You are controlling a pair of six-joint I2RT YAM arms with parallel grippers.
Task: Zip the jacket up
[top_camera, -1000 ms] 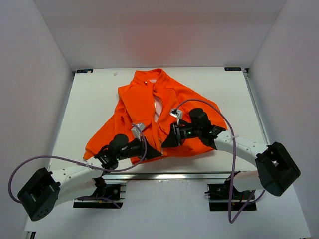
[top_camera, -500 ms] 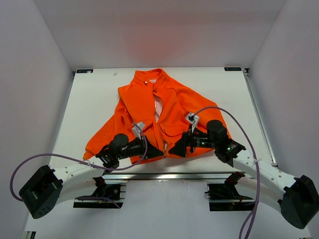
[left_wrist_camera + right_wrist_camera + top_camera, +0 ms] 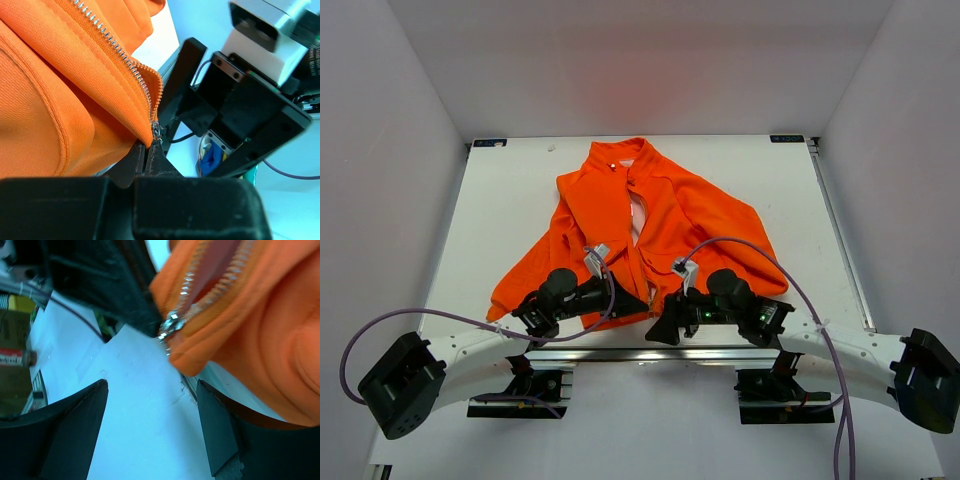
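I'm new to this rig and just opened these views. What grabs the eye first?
A bright orange jacket sprawls across the white table, its front unzipped. At its near hem the left gripper pinches the zipper's bottom end, while the right gripper hangs open beside the slider.
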